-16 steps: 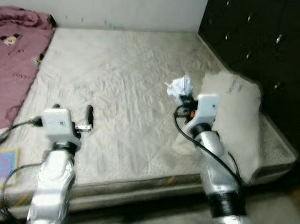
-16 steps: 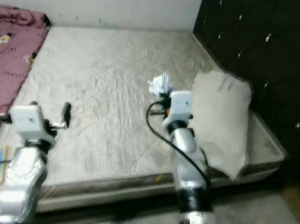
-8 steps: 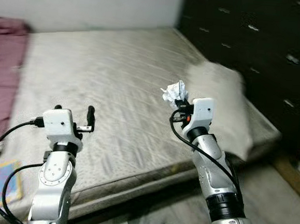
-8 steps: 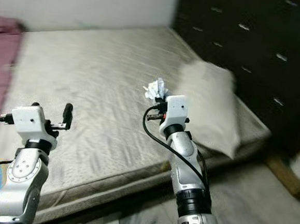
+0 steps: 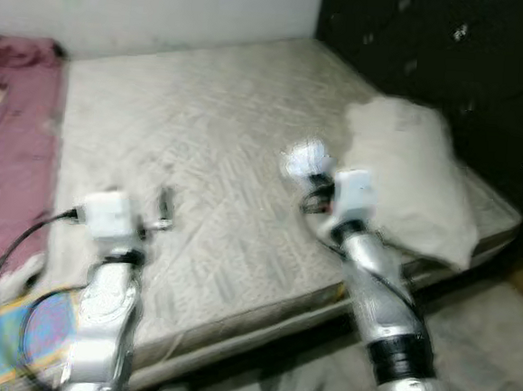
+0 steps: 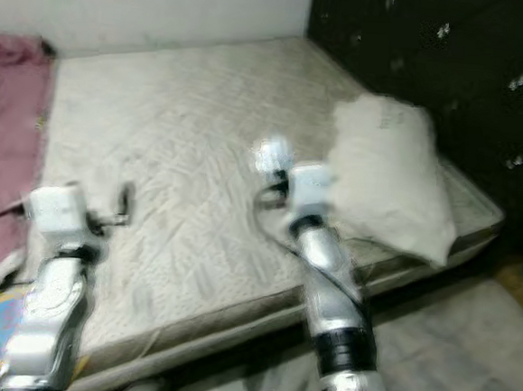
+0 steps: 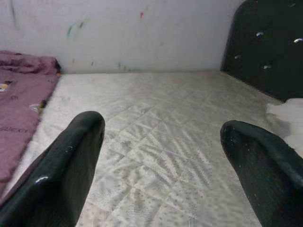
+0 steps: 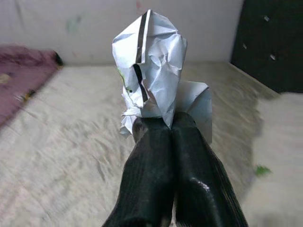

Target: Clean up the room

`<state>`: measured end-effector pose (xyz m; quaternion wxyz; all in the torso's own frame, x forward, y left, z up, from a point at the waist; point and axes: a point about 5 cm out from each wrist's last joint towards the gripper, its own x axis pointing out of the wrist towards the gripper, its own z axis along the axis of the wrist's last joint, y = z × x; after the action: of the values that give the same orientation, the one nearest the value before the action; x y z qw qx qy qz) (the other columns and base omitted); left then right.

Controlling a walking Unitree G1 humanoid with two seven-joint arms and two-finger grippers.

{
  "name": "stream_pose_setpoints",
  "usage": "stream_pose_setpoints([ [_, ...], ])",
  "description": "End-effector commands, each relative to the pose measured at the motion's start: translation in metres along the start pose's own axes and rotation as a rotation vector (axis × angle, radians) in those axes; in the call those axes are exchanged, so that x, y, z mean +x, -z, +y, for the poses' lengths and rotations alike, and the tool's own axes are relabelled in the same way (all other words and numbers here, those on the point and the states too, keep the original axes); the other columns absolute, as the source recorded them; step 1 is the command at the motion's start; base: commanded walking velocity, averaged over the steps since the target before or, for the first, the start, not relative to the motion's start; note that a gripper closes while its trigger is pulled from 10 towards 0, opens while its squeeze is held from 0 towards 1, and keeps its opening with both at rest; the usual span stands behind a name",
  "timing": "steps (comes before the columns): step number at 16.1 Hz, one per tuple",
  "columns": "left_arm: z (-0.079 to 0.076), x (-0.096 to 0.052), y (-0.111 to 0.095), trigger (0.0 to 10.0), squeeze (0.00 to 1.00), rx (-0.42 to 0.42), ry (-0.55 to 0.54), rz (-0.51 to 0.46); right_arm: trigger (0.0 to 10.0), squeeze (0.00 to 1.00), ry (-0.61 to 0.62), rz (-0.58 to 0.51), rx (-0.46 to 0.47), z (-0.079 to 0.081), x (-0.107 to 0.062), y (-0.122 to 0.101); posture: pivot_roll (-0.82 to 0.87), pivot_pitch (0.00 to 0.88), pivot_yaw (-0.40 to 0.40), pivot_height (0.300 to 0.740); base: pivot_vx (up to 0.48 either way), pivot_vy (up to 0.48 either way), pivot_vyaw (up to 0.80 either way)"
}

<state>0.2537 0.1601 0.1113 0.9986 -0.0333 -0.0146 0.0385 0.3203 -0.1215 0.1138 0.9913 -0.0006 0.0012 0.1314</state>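
Note:
My right gripper [image 8: 163, 123] is shut on a crumpled white paper [image 8: 151, 71], held up over the bare mattress [image 5: 203, 128]. In the eye views the same paper [image 5: 304, 158] shows as a blurred white wad just ahead of the right wrist. My left gripper [image 7: 165, 137] is open, its two black fingers [image 7: 61, 175] spread wide above the mattress with nothing between them. The eye views are blurred.
A beige pillow [image 5: 407, 184] lies at the mattress's right side against a dark tufted headboard [image 5: 454, 57]. A maroon blanket [image 5: 13, 131] covers the left part. A colourful book or mat [image 5: 24, 340] lies low on the left. Grey tile floor [image 5: 493, 359] lies to the right.
The camera has swung, so the whole scene has shifted and blurred. Both arms have moved too and the right gripper still holds the paper.

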Motion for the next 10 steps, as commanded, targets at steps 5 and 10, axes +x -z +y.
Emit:
stream_pose_setpoints([
  [5, 0.0082, 0.0009, -0.0047, 10.0, 0.0, 0.033, -0.028, -0.021, 10.0, 0.0, -0.01, -0.029, -0.006, 0.007, 0.0033, -0.0072, -0.04, 0.003, -0.013, 0.74, 0.0, 0.0, 0.0],
  [10, 0.0087, 0.0022, -0.0073, 10.0, 0.0, 0.059, -0.036, -0.033, 10.0, 0.0, -0.042, -0.038, -0.046, 0.0127, 0.0035, -0.0085, -0.04, 0.005, -0.014, 0.74, 0.0, 0.0, 0.48],
])
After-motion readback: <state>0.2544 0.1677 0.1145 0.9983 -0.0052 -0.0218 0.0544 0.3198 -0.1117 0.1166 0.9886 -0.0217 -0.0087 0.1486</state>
